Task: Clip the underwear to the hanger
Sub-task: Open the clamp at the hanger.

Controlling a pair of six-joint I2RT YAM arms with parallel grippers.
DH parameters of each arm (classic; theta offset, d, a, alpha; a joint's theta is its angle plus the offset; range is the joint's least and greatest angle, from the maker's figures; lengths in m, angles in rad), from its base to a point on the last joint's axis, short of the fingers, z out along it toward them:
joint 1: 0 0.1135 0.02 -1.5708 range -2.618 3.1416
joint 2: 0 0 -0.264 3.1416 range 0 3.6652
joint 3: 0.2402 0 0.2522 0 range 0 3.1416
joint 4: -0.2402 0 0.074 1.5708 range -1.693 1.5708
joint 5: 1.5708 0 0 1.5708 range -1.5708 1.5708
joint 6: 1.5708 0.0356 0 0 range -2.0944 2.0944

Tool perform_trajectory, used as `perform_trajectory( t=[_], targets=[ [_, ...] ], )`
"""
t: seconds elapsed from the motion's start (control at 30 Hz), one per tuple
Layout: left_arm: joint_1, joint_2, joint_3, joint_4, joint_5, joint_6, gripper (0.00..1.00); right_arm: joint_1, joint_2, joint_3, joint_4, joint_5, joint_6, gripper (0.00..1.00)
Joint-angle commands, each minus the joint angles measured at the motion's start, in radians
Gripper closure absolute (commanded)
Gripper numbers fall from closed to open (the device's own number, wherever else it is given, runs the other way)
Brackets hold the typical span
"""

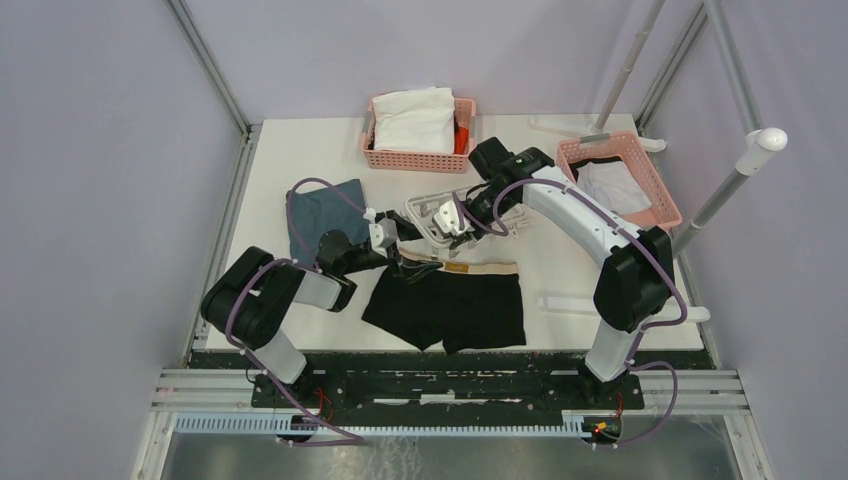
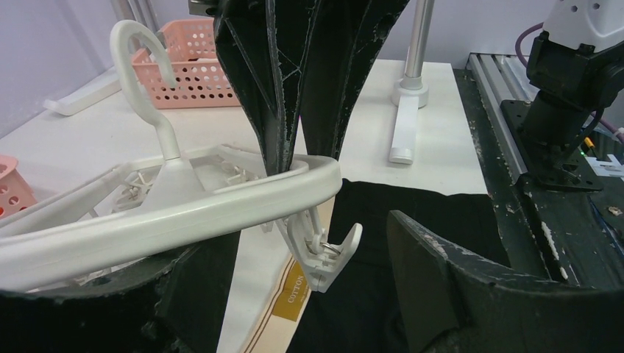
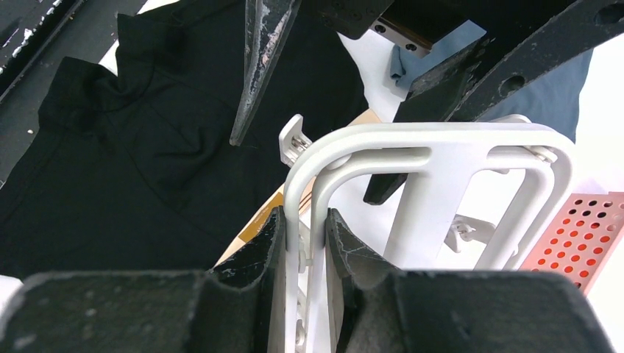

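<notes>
**A:** Two arms meet over one corner of the white plastic rectangular hanger with a top hook (image 1: 425, 205). The right fingers (image 3: 257, 250) are clenched on its rounded rail and hold that corner just above the black soft-fabric underwear with a beige waistband (image 1: 470, 305). The underwear lies flat at the near middle of the white worktop (image 1: 300, 160).

**B:** And the left fingers (image 2: 456, 279)?

**A:** Spread wide, grasping nothing, one on either side of the small white dangling clip (image 2: 321, 254) under that corner.

**B:** So the step, I'd judge, is pinching that clip open and feeding the waistband (image 2: 291, 294) in.

**A:** I think so. Squeeze the clip's upper tails, never its mouth. It hangs loosely and has a thin metal spring, so close slowly and squarely or it will likely swing aside. The right arm should hold the rail level and low.

**B:** How will the materials handle?

**A:** The hanger looks hard, smooth and glossy, so probably slippery. The waistband is flat elastic with a mustard label reading COTTON, and it seems firmer than the limp, wrinkled black knit. Let the clip bite the band, not the thin fabric.
</notes>
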Motion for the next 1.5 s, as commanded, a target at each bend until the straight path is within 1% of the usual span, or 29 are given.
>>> perform_trajectory(
  t=[0.0,0.2,0.53,0.8,0.9,0.97,1.0,1.03,1.07,1.1,1.27,1.33,1.47],
  targets=[
    [-0.004,0.015,0.037,0.115,0.027,-0.053,0.21,0.009,-0.019,0.033,0.010,-0.068,-0.041,1.00],
    [-0.003,0.008,0.032,0.118,0.032,-0.043,0.29,0.012,-0.015,0.033,0.006,-0.062,-0.040,1.00],
    [-0.003,0.008,0.044,0.099,0.051,-0.052,0.52,0.013,-0.015,0.032,0.005,-0.055,-0.037,1.00],
    [-0.003,-0.001,0.063,0.038,0.032,-0.078,0.69,0.013,-0.013,0.033,0.012,-0.049,-0.035,1.00],
    [-0.004,-0.006,0.075,-0.010,0.014,-0.088,0.72,0.013,-0.017,0.028,0.026,-0.041,-0.023,1.00],
    [-0.003,-0.010,0.076,-0.023,0.013,-0.092,0.78,0.012,-0.018,0.023,0.042,-0.036,-0.013,1.00],
    [-0.002,-0.012,0.075,-0.023,0.011,-0.094,0.84,0.012,-0.019,0.021,0.050,-0.033,-0.008,1.00],
    [-0.003,-0.015,0.073,-0.026,0.001,-0.097,0.92,0.013,-0.018,0.018,0.059,-0.029,-0.001,1.00],
    [-0.003,-0.020,0.067,-0.032,-0.020,-0.102,0.96,0.013,-0.020,0.015,0.071,-0.025,0.009,1.00],
    [-0.003,-0.029,0.059,-0.039,-0.057,-0.106,0.97,0.012,-0.021,0.010,0.089,-0.022,0.025,1.00],
    [-0.003,-0.076,0.028,-0.106,-0.148,-0.112,0.97,0.013,-0.034,-0.029,0.215,0.008,0.139,1.00],
    [-0.003,-0.108,0.021,-0.172,-0.185,-0.122,0.97,0.012,-0.036,-0.041,0.267,0.022,0.206,0.99],
    [-0.006,-0.150,0.002,-0.260,-0.262,-0.106,0.97,0.012,-0.039,-0.044,0.328,0.041,0.289,0.99]
  ],
)
